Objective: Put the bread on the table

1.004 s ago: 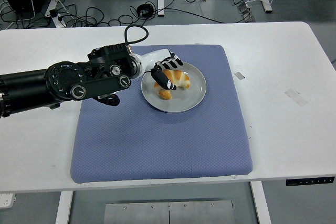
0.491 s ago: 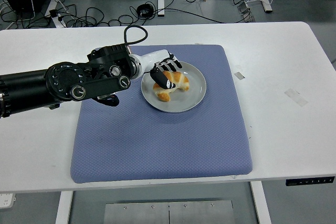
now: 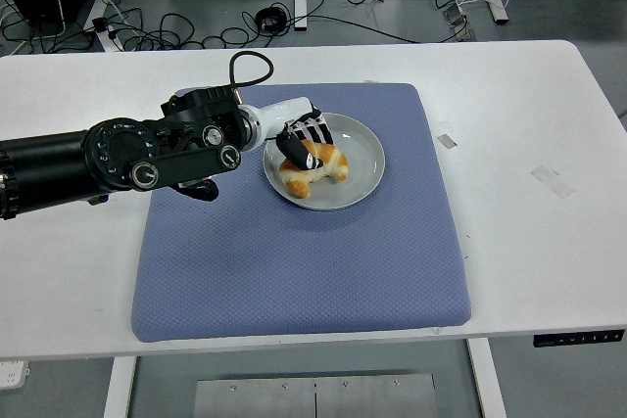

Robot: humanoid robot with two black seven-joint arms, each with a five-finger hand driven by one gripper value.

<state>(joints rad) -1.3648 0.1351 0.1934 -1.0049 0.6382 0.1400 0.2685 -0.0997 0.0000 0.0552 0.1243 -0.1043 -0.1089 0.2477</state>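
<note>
Left hand [image 3: 302,144] clamped on the bread [image 3: 313,169] over the plate [image 3: 362,159]

Light, soft and easily crushed by the look of it, the curved roll wants a gentle hold across its thick middle; fingers [image 3: 315,130] wrap its top, on the plate

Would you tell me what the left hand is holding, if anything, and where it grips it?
The left hand grips the bread across its thick middle, fingers curled over the top, above the plate.
</note>
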